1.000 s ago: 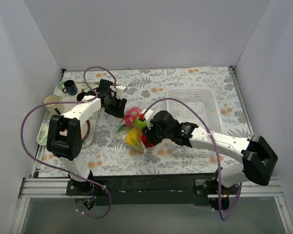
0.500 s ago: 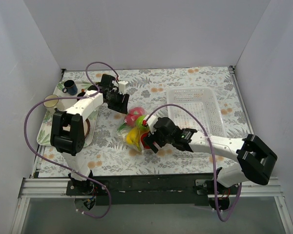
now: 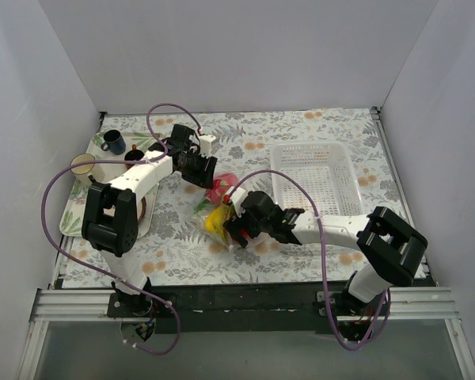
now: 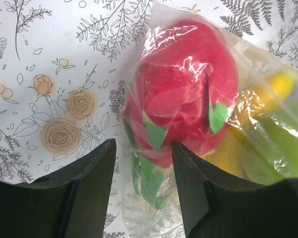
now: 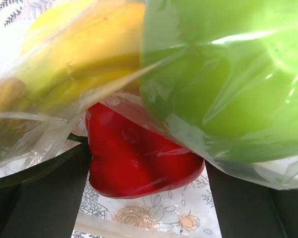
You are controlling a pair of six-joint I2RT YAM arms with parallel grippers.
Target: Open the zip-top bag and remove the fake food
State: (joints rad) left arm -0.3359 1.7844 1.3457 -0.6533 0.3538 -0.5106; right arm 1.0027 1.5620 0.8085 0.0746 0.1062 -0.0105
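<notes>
Floral-printed table (image 3: pixel 301 131) enclosed by plain white walls (image 3: pixel 261 55), seen from above. The zip-top bag (image 3: pixel 214 237) lay near the table's middle, left of the white perforated basket (image 3: pixel 315 178) and apart from it. A tray (image 3: pixel 71 214) at the left edge carried a blue mug (image 3: pixel 113 142) and a cream mug (image 3: pixel 83 164).

The 2 arms met the bag from opposite ends. The left gripper (image 3: pixel 208 176) stood at the far end, by the pink-red fruit (image 3: pixel 218 190); the right gripper (image 3: pixel 233 228) stood at the near end, by the yellow banana (image 3: pixel 216 219).

Left wrist view: the left gripper (image 4: pixel 141 163) had its 2 fingers (image 4: pixel 84 183) about half open. A clear, crinkled edge of the bag (image 4: pixel 149 218) lay in the gap between them. Beyond the fingertips the pink-red fruit (image 4: pixel 184 94), with its green leaf tabs, filled that end of the bag, and the banana (image 4: pixel 268 89) lay to its right under the film.

Right wrist view: the right gripper (image 5: pixel 146 163) bracketed the red pepper (image 5: pixel 134 148), with 1 dark finger (image 5: pixel 39 198) at each side of it. Whether the fingers pressed on the pepper or merely flanked it could not be told. Above the pepper, behind glossy film, sat the green apple (image 5: pixel 223 84) at right and the banana (image 5: pixel 79 54) at left.
</notes>
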